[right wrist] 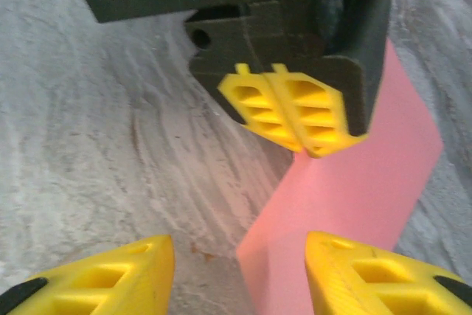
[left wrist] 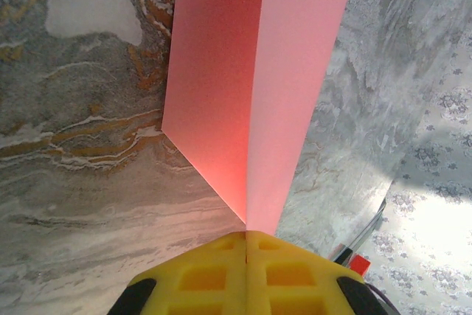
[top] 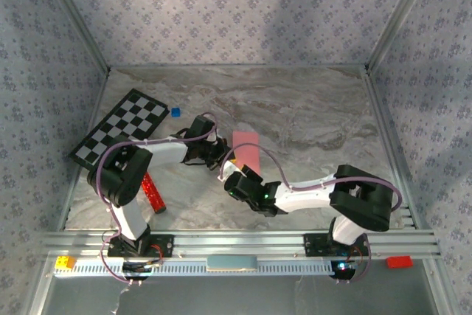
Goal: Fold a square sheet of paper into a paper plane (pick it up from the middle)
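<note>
**Left gripper pinches the creased pink sheet; right gripper hovers open**

The square sheet of paper (top: 247, 149) sits mid-table on the marble tabletop (top: 310, 123), bent into a V along a centre crease. The left gripper (left wrist: 246, 237) is clenched on the near end of that crease. The right gripper (right wrist: 240, 256) faces it, jaws spread, just beside the sheet's edge. The fold probably goes best if the left pinch holds firm while the right works one flap slowly, since thin paper crumples easily.

Clear counter (top: 317, 108) far and right of the square sheet of paper (top: 245, 149). Left side's busy: checkerboard (top: 122, 129), blue cube (top: 175, 112), red bar (top: 153, 192). Left gripper (right wrist: 302, 144) blocks straight ahead of the right gripper (right wrist: 240, 256).
</note>
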Controlling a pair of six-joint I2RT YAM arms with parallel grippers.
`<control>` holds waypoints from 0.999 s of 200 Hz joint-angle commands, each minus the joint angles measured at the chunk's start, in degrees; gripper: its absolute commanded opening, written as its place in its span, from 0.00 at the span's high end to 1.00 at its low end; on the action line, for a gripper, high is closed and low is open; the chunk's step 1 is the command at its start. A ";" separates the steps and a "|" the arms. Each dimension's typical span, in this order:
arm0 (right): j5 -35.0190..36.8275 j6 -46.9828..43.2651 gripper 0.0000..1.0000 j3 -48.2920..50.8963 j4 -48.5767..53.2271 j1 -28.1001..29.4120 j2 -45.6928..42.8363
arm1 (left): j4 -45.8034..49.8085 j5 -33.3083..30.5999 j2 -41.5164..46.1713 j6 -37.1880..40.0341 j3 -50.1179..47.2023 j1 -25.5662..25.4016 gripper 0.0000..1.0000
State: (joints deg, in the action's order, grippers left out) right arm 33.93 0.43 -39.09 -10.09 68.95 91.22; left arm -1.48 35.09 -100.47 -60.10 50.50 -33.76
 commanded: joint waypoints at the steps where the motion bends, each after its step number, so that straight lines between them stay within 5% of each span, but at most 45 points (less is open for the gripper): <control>1: 5.22 -0.44 0.56 -1.49 0.00 0.32 1.06 | 1.02 0.31 2.15 0.02 -0.15 0.15 0.96; 125: 3.86 3.43 0.95 -0.55 0.41 -0.64 -0.16 | 1.90 -0.61 2.64 0.84 -0.10 0.26 0.94; 169: -3.76 6.37 0.99 1.17 -0.39 -3.08 -2.27 | 7.17 -4.28 5.10 3.59 1.05 0.80 0.60; 200: -19.33 10.73 0.99 2.81 -2.96 -8.64 -5.02 | 12.75 -9.45 8.77 5.88 1.48 2.36 0.49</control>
State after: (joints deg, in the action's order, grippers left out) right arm 27.49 6.04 -37.63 -10.81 64.07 88.99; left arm 5.34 30.26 -95.42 -56.95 50.59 -32.75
